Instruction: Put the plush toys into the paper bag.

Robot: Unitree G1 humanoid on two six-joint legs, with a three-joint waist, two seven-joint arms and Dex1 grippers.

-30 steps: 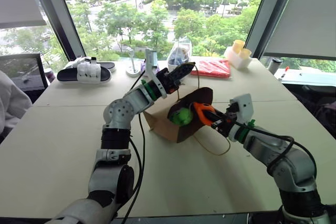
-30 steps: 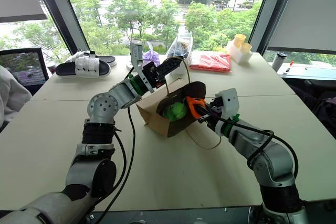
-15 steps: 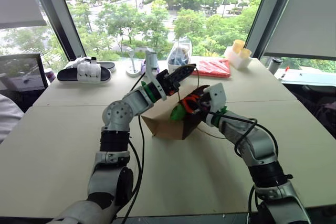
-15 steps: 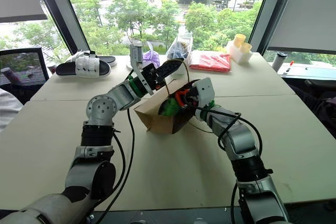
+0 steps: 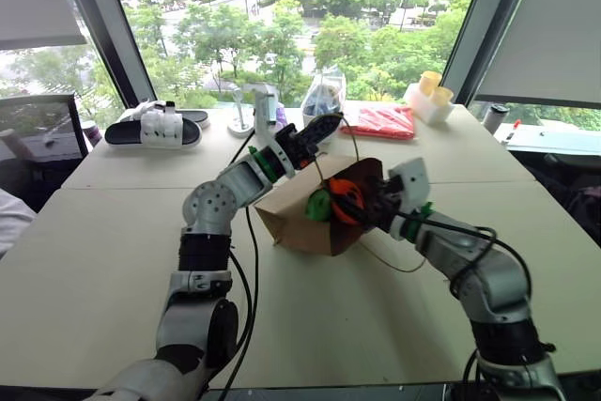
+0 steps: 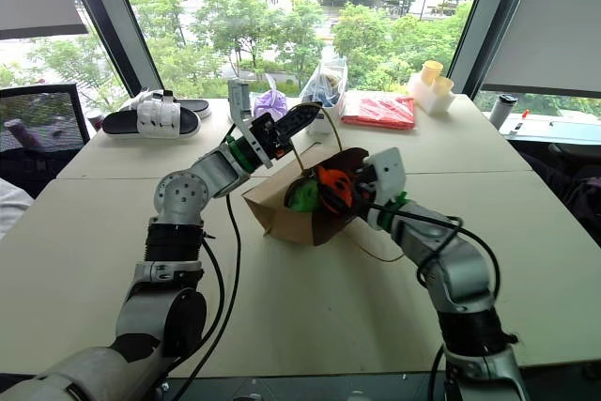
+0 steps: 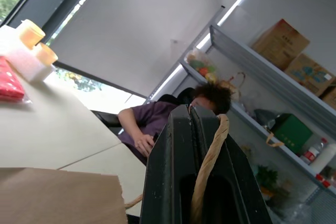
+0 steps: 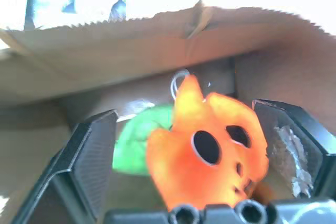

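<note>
Here the left hand point(image 6: 299, 119) pinches the cord handle point(image 7: 209, 166) of the paper bag point(image 5: 299, 223) on the beige table point(image 5: 113, 260) by the windows point(image 5: 282, 25); the right hand point(image 8: 202, 145) is spread around the orange toy point(image 8: 210, 150).

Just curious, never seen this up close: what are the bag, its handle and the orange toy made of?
Bag: looks like matte brown kraft paper, creased, sawtooth rim. Handle: tan twisted cord, probably paper. Orange toy: probably soft plush; blurred.
</note>
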